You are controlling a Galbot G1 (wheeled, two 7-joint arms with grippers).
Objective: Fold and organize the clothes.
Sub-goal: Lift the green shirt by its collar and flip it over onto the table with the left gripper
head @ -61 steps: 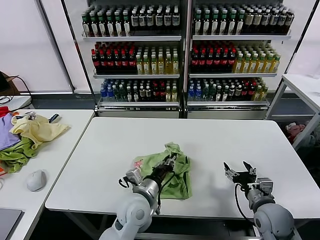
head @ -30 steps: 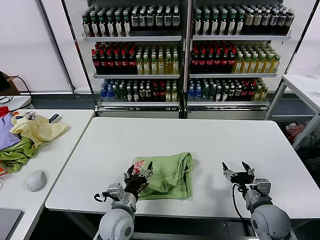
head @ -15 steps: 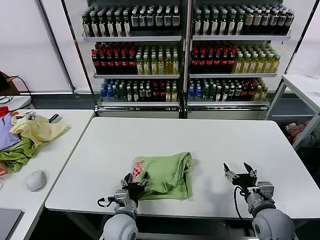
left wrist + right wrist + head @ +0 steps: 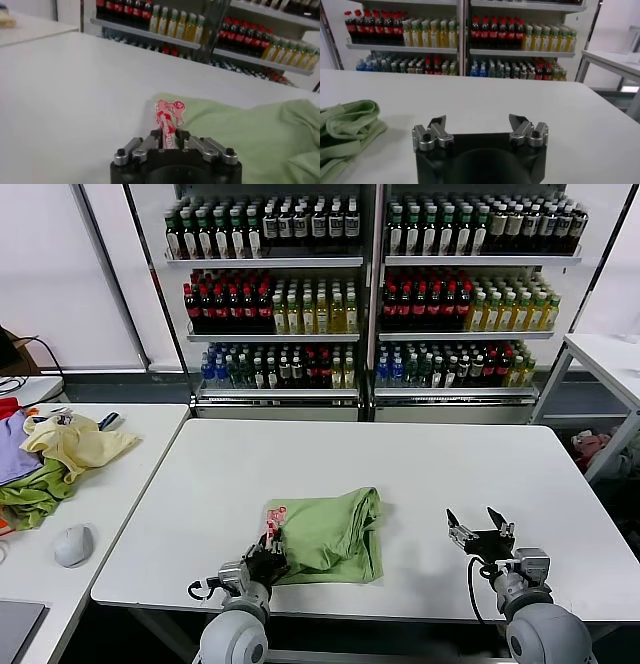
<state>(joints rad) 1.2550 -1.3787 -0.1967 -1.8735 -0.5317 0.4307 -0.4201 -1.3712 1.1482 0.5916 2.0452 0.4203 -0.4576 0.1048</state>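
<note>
The clothes, one light green shirt [image 4: 335, 534], lie folded on the white table [image 4: 400, 464], near its front edge. A red-and-white printed graphic [image 4: 169, 112] shows at the shirt's far left corner. My left gripper [image 4: 268, 558] sits low at that corner and is shut on the printed fabric edge [image 4: 168, 139], which stands up between the jaws. My right gripper [image 4: 480, 534] hovers open over bare table to the right of the shirt, with nothing in it. In the right wrist view, the right gripper [image 4: 479, 125] has the shirt [image 4: 345, 125] off to one side.
A side table [image 4: 130, 484] on the left carries a pale yellow garment [image 4: 75, 439], a purple one [image 4: 12, 452], a darker green one [image 4: 30, 494] and a grey mouse [image 4: 72, 544]. Shelves of bottles [image 4: 370, 294] stand behind the table. Another white table [image 4: 610, 354] is at far right.
My left gripper was open over the shirt's printed corner; it has dropped slightly toward the front edge and shut on that corner. The right arm has stayed put.
</note>
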